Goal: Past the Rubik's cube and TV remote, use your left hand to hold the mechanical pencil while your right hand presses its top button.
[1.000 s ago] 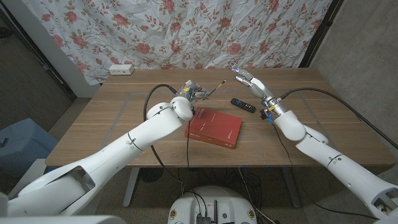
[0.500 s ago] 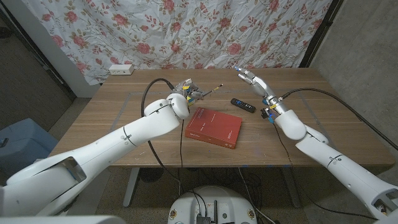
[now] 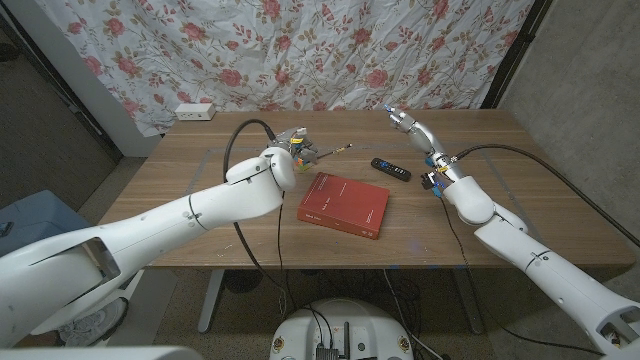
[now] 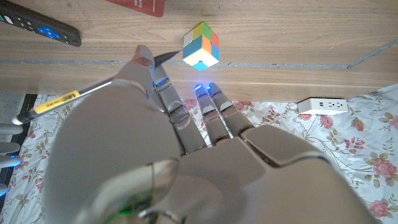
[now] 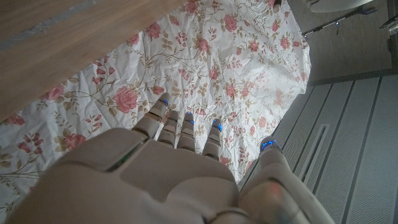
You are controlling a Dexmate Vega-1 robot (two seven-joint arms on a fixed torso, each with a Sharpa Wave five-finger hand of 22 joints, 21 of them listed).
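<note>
Pencil status: mechanical pencil is held off the wooden table in the left hand, past the Rubik's cube and left of the TV remote. In the left wrist view it is pinched between thumb and a finger near the point end; the yellow-labelled barrel and far end stick out free to the side.

Handling, as judged: light, thin, stiff, smooth barrel, so likely to slip or pivot in a two-point pinch once the button is pushed along its axis. A grip further up the barrel, closer to the button end, would probably resist that better. The lead tip is to be treated as fragile.

Right hand is raised above the table's far side, well apart from the pencil. Its fingers are extended and spread, nothing held, nothing touched. The button is not yet pressed.

Red book lies on the table nearer the robot.
</note>
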